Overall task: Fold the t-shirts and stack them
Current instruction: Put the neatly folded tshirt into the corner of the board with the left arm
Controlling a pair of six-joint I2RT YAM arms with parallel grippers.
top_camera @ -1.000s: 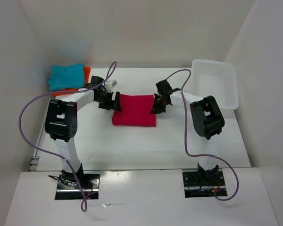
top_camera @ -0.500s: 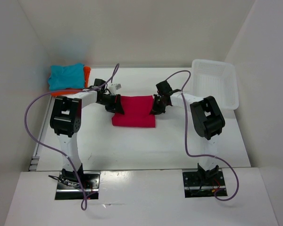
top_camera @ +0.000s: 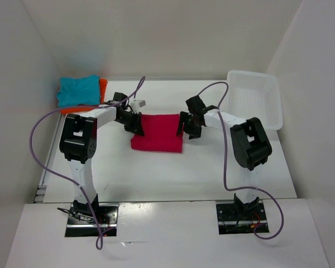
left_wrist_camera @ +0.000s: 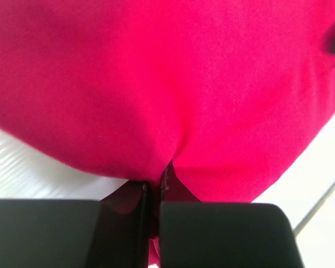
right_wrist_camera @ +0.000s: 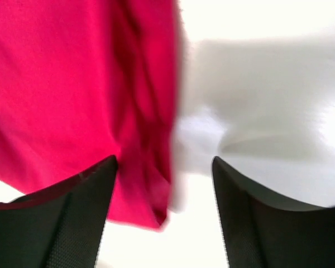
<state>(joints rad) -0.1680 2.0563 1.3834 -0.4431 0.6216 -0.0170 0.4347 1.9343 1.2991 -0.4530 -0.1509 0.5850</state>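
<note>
On the white table [top_camera: 156, 167], a folded pink-red cloth t-shirt [top_camera: 158, 133] lies at centre. A teal blue t-shirt [top_camera: 78, 90] tops an orange t-shirt [top_camera: 103, 85] at the far left corner. The left gripper [top_camera: 137, 126] pinches the pink-red shirt's left edge, jaws closed on cloth. The right gripper [top_camera: 184, 125] has jaws apart, holding nothing. Moving the shirt should keep every layer gripped.

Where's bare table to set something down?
Widest: the near table strip between the pink-red shirt and the arm bases. Narrower: the far strip between the teal shirt and the basket. Crowded: both sides of the pink-red shirt, at the left gripper and right gripper.
</note>
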